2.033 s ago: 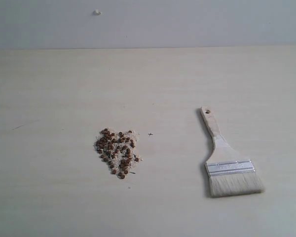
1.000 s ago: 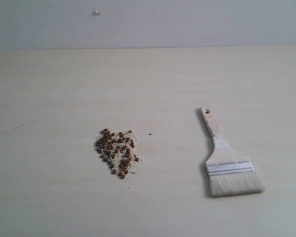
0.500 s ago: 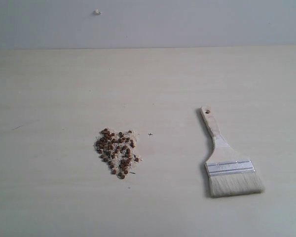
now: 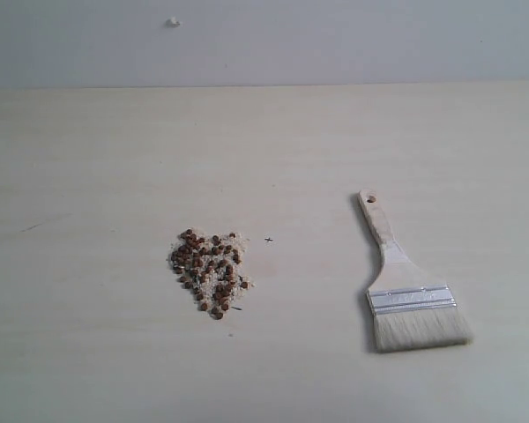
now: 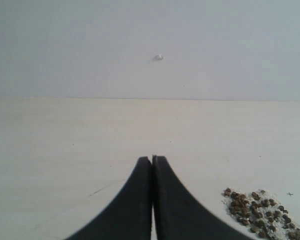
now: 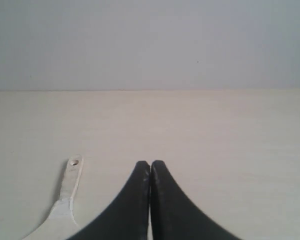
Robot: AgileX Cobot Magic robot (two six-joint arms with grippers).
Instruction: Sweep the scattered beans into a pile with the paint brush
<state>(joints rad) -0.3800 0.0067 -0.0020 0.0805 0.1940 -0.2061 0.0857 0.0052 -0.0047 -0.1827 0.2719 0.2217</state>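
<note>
Exterior view: paint brush (image 4: 397, 273) at three o'clock of the beans (image 4: 207, 269), light and stiff; I'd take mid-handle. Left gripper (image 5: 152, 159) and right gripper (image 6: 150, 162) pinched closed, empty.

Plain lab-style test bench: pale wood-grain tabletop (image 4: 106, 150) against a bare grey-white wall (image 4: 353, 44).

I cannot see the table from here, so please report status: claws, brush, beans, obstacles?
Left claw shut, empty; right claw shut, empty. Flat wooden-handled paint brush lies untouched. Tiny reddish-brown beans clustered to its left. Nothing in the way.
</note>
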